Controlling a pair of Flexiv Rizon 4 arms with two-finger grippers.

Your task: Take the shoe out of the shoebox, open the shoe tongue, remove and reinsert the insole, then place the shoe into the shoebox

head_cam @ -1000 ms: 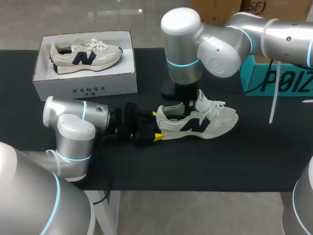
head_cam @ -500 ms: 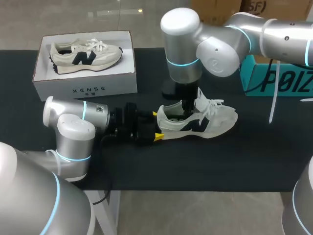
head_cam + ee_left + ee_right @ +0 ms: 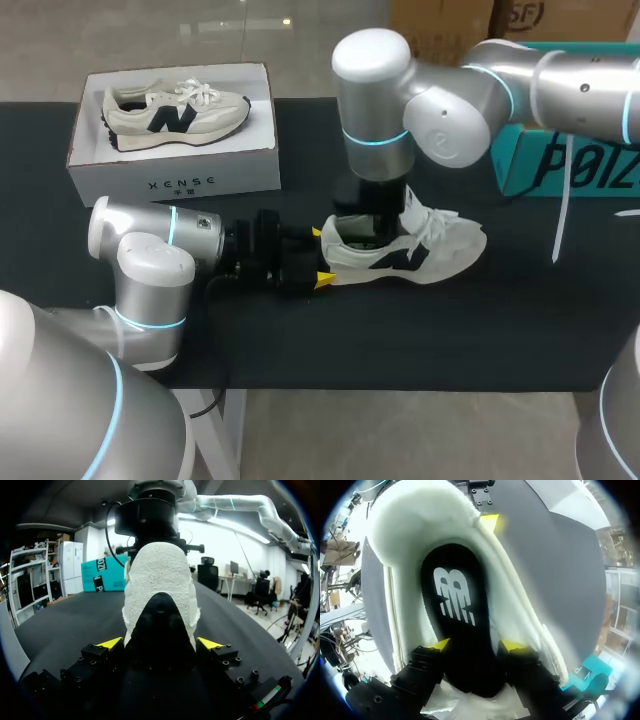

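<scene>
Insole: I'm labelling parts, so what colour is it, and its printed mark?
The insole is black with a white mark, clearest in the right wrist view.

We note the shoe (image 3: pixel 410 245): heel collar (image 3: pixel 159 575) a rough, nubbly white pile; insole (image 3: pixel 455 625) smooth matt black with white print. Table cover (image 3: pixel 400 330) matt black, cloth-like. Shoebox (image 3: pixel 180 175) matt white card. Left arm (image 3: pixel 150 265) and right arm (image 3: pixel 440 90) shells glossy silver-grey. Left gripper (image 3: pixel 159 643) body matt black, tips plain yellow plastic
</scene>
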